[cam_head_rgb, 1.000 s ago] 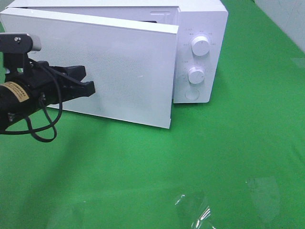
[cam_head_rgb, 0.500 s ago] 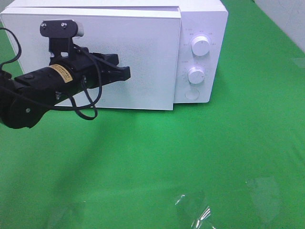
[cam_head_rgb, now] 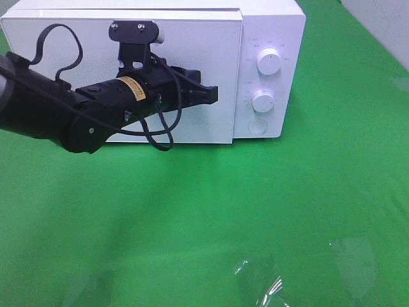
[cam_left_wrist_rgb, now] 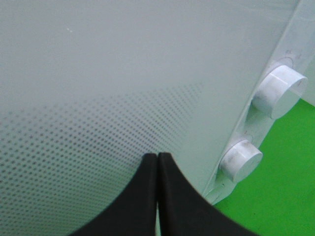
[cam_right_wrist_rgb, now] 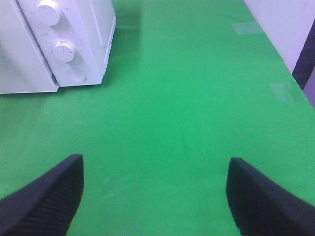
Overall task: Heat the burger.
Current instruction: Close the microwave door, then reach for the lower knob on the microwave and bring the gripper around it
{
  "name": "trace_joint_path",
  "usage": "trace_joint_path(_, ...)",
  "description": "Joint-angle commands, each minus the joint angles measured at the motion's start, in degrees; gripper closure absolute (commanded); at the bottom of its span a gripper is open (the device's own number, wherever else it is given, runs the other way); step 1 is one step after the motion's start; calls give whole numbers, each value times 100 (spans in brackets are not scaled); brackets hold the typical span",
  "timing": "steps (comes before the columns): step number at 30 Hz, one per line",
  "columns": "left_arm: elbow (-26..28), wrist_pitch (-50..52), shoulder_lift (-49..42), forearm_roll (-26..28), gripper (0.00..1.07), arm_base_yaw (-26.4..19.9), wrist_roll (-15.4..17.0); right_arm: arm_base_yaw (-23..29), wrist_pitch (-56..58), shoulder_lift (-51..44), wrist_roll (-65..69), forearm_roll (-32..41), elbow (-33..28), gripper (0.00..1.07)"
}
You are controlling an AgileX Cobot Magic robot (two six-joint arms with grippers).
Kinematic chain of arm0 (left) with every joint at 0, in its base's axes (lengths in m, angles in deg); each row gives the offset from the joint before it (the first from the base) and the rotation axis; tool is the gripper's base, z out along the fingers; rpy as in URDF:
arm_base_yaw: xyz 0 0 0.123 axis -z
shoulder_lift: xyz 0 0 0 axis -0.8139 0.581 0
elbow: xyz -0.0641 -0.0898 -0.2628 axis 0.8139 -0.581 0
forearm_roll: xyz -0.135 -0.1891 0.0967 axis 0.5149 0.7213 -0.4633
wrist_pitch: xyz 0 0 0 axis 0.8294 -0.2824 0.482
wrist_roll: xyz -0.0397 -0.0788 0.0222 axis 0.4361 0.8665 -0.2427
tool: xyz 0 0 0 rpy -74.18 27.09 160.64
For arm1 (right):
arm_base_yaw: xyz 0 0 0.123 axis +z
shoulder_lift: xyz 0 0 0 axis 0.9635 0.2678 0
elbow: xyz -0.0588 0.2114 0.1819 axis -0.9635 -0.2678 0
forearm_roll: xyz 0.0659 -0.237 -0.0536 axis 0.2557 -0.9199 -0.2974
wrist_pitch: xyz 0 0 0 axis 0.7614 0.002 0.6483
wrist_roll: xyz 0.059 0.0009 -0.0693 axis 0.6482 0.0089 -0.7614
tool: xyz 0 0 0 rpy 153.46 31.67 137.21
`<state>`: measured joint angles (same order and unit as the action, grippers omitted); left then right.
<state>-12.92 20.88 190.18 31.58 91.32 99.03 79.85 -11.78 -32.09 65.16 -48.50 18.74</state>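
The burger is out of view. A white microwave [cam_head_rgb: 268, 38] stands at the back of the green table, its door [cam_head_rgb: 77, 57] flush with the front. My left gripper [cam_head_rgb: 214, 94] is shut and empty, its tips against the door's right part near the two dials [cam_head_rgb: 268, 62]. In the left wrist view the shut fingertips [cam_left_wrist_rgb: 157, 160] meet in front of the dotted door window [cam_left_wrist_rgb: 88, 132], with the dials [cam_left_wrist_rgb: 278, 91] to the side. My right gripper [cam_right_wrist_rgb: 155, 172] is open and empty above bare green cloth; it does not show in the high view.
The microwave's control panel has two knobs and a round button [cam_head_rgb: 257, 127]. Its panel also shows in the right wrist view [cam_right_wrist_rgb: 69, 49]. A glare patch [cam_head_rgb: 262, 278] lies on the green cloth near the front edge.
The microwave door has swung from ajar to shut against the front. My left arm has moved right along the door, tips now near its right edge.
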Motion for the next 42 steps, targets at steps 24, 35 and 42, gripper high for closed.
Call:
trace_joint_path(24,997,-2034,-34,424,100,246,-138,-40,-52,-149,-52,6,-11,31)
trace_joint_path(35,997,-4395,-527,424,25,676,-120,-40,-52,-149,-52,6,-11,31)
trace_joint_path(42,997,-6056,-779,676,17,791,-120,-40,-52,-149,-52,6,-11,31)
